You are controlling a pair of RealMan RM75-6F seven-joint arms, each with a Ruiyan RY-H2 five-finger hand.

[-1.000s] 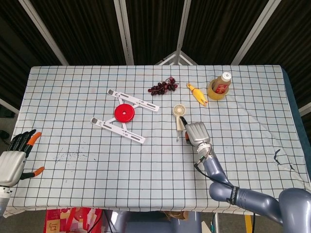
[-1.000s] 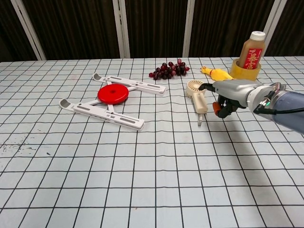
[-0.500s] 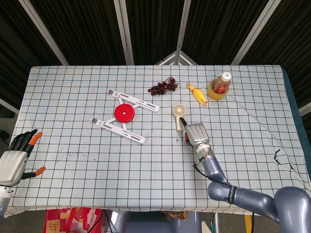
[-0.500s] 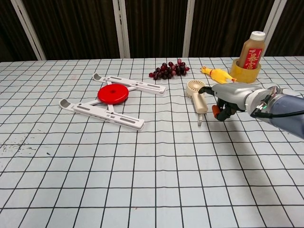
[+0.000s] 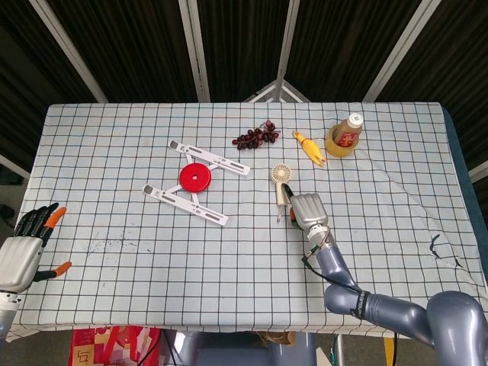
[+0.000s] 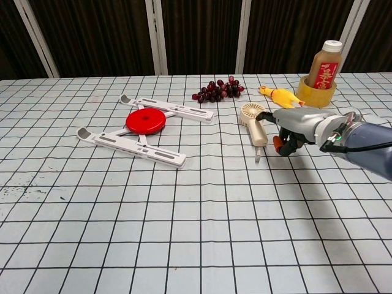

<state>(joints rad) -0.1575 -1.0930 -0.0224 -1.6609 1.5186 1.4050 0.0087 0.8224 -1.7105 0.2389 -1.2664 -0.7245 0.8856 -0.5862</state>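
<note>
Table (image 5: 396, 229) carries all items. Handheld fan (image 5: 282, 185) (image 6: 253, 125) lies near centre, head toward the far side, handle toward the near side. Right hand (image 5: 309, 211) (image 6: 293, 125) sits just right of the fan handle, fingertips close to it; contact cannot be told. Folding stand (image 5: 196, 182) (image 6: 144, 128) lies left of the fan. Grapes (image 5: 256, 136) (image 6: 218, 89) lie far of the fan. Rubber chicken (image 5: 309, 147) (image 6: 278, 95) lies right of the grapes. Bottle (image 5: 349, 132) (image 6: 324, 66) stands inside a tape roll (image 5: 341, 143) (image 6: 315, 91), right of the chicken. Left hand (image 5: 23, 248) sits at the near left edge, well apart from everything.
</note>
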